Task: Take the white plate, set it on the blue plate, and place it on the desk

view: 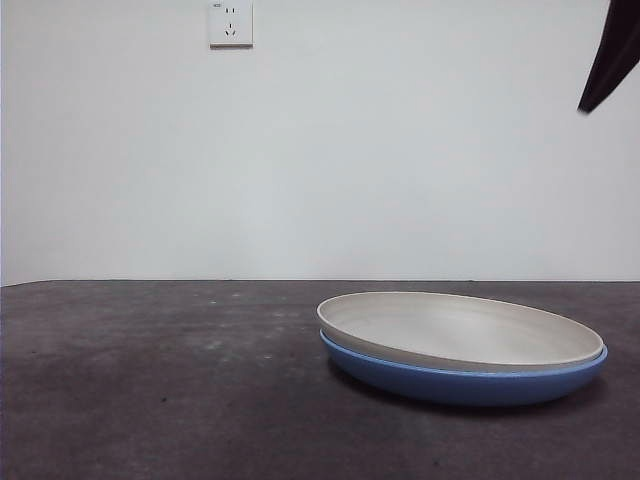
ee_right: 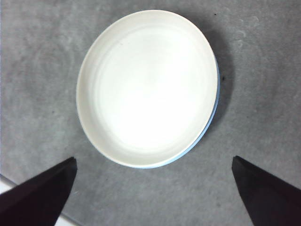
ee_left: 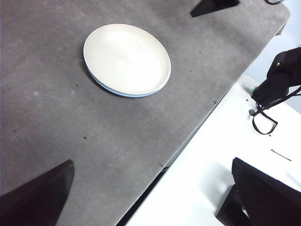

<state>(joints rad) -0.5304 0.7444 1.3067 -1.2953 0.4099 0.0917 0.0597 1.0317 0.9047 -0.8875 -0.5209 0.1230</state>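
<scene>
— Nearest the front camera, what is lying there?

— Bare tabletop: the flat, dark grey-brown, mottled matte desk (view: 150, 400) is stretching across the foreground. Left of the plates, nothing but that surface is showing, with a white wall socket (view: 230, 24) sitting on the wall high above and to their left.

— And the plates themselves?

— A wide, shallow, round glossy blue plate (view: 460, 385) is resting on the desk, and the wide, shallow, off-white matte plate (view: 460, 330) is sitting nested inside it, tilted a little, its rim overhanging on the left and lying flush on the right. Only a thin blue crescent is peeking out from under the cream rim in the wrist views.

— Where are the grippers standing relative to that stack?

— The left gripper (ee_left: 150, 197) is hanging well apart from the stack, near the desk's edge beside a white surface; its two black jaws are spread wide with nothing between them. The right gripper (ee_right: 153, 193) is hovering high above the stack, looking down at a slant on the white plate; its jaws are also parted wide, touching neither plate. A dark arm tip (view: 610, 55) is showing above and right of the plates.
</scene>
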